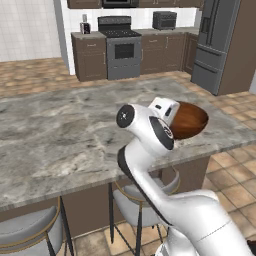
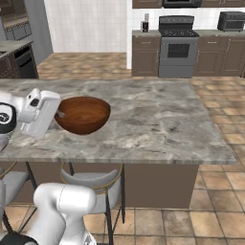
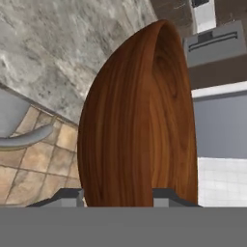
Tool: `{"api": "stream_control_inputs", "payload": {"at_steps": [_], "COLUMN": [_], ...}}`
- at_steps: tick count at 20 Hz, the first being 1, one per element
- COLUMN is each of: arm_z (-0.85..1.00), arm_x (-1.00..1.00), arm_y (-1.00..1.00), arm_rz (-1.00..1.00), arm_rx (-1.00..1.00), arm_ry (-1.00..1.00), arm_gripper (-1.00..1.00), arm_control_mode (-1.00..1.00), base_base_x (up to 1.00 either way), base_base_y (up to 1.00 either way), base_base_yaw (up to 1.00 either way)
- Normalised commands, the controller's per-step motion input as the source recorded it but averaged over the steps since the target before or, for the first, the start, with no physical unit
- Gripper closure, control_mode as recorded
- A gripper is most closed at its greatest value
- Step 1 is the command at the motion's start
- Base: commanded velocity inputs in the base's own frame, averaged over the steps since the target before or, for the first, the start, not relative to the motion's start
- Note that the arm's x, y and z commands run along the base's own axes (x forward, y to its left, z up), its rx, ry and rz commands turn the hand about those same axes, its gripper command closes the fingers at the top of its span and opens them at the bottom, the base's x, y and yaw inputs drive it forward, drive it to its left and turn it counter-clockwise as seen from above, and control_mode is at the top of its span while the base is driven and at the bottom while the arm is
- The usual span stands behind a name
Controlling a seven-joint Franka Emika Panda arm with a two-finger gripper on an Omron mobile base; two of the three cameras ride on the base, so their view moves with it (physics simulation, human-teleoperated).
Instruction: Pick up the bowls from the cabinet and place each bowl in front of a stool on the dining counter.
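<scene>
A glossy reddish-brown bowl hangs low over the dining counter, near its front edge. My gripper is shut on the bowl's rim from the left side, one finger inside and one outside. In the left base view the white hand covers the bowl's left part. A grey-seated stool stands under the counter edge just below the bowl. The cabinet is out of view.
A second stool stands further left under the counter. Across the tiled floor are brown drawer cabinets with a stove, a toaster oven and a grey fridge.
</scene>
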Motion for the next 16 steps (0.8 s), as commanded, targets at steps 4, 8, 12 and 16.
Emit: {"api": "stream_control_inputs", "payload": {"at_steps": [4,8,12,16], "arm_z": [-0.36,-0.5,-0.56,-0.46], "arm_x": [0.97,0.64,0.4,0.36], "arm_y": [0.36,0.21,0.01,0.0], "arm_rz": [-0.31,-0.18,-0.02,0.0], "arm_rx": [0.0,0.0,0.0,0.03], "arm_ry": [0.0,0.0,0.0,0.0], "arm_gripper": [1.0,1.0,1.0,1.0], "arm_control_mode": [-1.0,-1.0,-1.0,-1.0], "base_base_x": [0.0,0.0,0.0,0.0], "base_base_y": [0.0,0.0,0.0,0.0], "base_base_yaw": [0.0,0.0,0.0,0.0]}}
